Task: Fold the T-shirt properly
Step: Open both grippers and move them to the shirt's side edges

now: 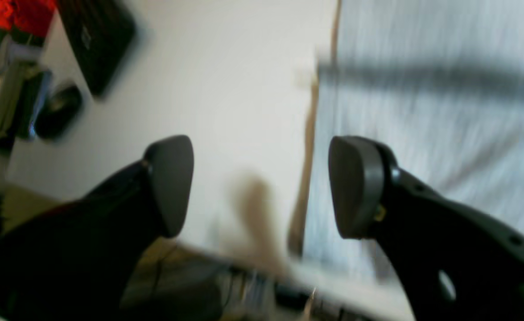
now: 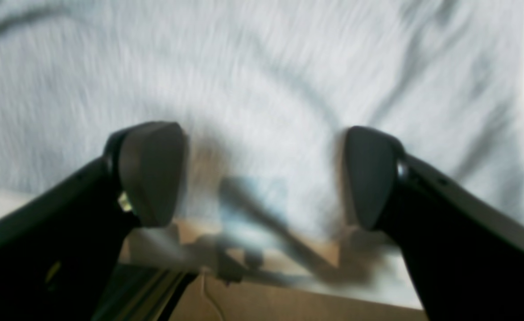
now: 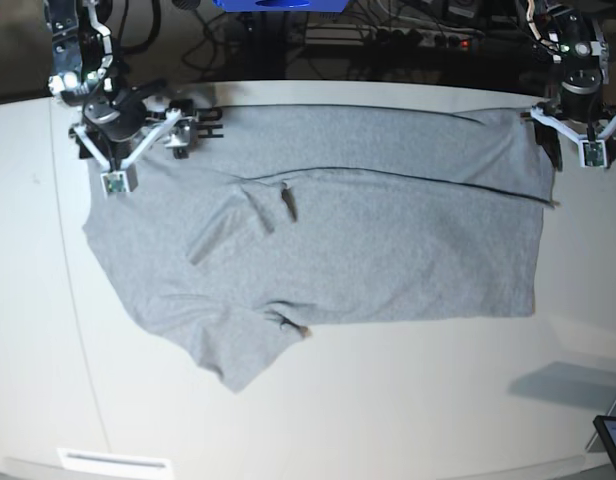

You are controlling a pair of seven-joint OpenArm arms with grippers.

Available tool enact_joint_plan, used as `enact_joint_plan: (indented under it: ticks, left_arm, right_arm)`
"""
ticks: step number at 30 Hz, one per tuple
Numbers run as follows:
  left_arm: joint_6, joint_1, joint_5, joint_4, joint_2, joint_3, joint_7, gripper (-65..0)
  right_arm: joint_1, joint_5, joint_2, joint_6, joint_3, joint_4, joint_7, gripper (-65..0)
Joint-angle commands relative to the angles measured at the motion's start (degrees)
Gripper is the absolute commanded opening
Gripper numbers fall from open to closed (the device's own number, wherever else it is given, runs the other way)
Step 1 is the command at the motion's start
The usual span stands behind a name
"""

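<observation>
In the left wrist view, everything is smeared by motion blur. The left gripper (image 1: 262, 187) is seen with its two dark fingers spread wide, and nothing is held between them. The T-shirt (image 1: 431, 133), one grey cloth, fills the right half of the picture beyond the right-hand finger; its straight edge runs down just right of the gap between the fingers. The white table (image 1: 226, 89) is seen through the gap and to the left. At the far left, a black flat object (image 1: 99, 40), a dark rounded object (image 1: 59, 111) and something red (image 1: 23, 13) are cut off or too blurred to be named.

In the right wrist view, also blurred, the right gripper (image 2: 262, 174) is shown with two fingers set wide apart and empty. The grey cloth is spread across nearly the whole picture beyond and beneath the fingers, creased by dark fold lines. Its near edge is seen between the fingers, low in the frame; the shapes below that edge cannot be made out.

In the base view, one T-shirt is laid flat on the table, plain side mostly up, with a long fold line across its far part. A sliver of black lettering (image 3: 210, 122) is seen at its far left corner. The right gripper is held over that far left corner, the left gripper over the far right corner. Whether either touches the cloth cannot be told. Two arms are counted. A dark object (image 3: 613, 438) is cut off at the near right corner.
</observation>
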Motion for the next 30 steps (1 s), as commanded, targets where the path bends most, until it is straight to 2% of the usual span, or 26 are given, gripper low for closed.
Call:
enact_joint_plan:
  ticks: [1, 6, 9, 12, 15, 18, 21, 23, 25, 30]
  left_arm:
    - [0.8, 0.2, -0.2, 1.4, -1.3, -0.8, 0.7, -20.0]
    - [0.8, -1.6, -0.9, 1.3, -2.0, -0.9, 2.1, -20.0]
    - [0.8, -3.7, -0.5, 1.1, -1.9, -0.8, 2.2, -20.0]
    - [0.8, -6.6, -0.4, 1.1, -2.1, -0.8, 5.2, -20.0]
    - [0.5, -10.2, -1.0, 0.7, -5.2, -0.8, 11.3, -20.0]
    - [-3.5, -13.4, -0.4, 0.1, -7.3, -0.7, 13.1, -20.0]
    - [-6.0, -15.7, 0.5, -0.5, -7.6, -0.8, 14.6, -20.0]
    - [-6.1, -17.3, 3.5, -1.1, -8.2, -0.4, 16.9, -20.0]
    - [-6.5, -17.9, 6.0, -2.6, -8.4, 0.9, 16.8, -20.0]
    - [-7.5, -18.3, 7.3, -4.4, -8.1, 1.1, 16.8, -20.0]
  right_arm:
    - [-0.4, -0.3, 0.3, -0.1, 1.4, 1.1, 0.5, -10.6]
    - [0.0, -0.2, 0.4, 0.2, 7.5, 1.1, 2.6, -10.3]
    - [4.2, -0.2, 0.8, 0.9, 10.4, 1.0, 1.9, -10.0]
    - [10.0, -0.2, 2.6, 6.3, 13.7, 0.8, -0.6, -10.0]
    - [18.2, -0.5, 3.0, 13.9, 16.9, 0.0, -5.5, -10.0]
    - [29.1, -0.6, 3.1, 21.5, 18.8, -4.9, -12.6, -9.9]
    - [36.6, -0.6, 4.8, 24.7, 18.7, -12.7, -14.6, -9.9]
    - [40.5, -0.6, 5.3, 26.0, 17.4, -19.3, -14.5, -9.9]
    - [43.4, -0.6, 5.4, 27.6, 15.7, -25.6, -14.3, -9.9]
    - [49.5, -0.3, 5.5, 31.3, 13.7, -40.5, -9.6, -9.9]
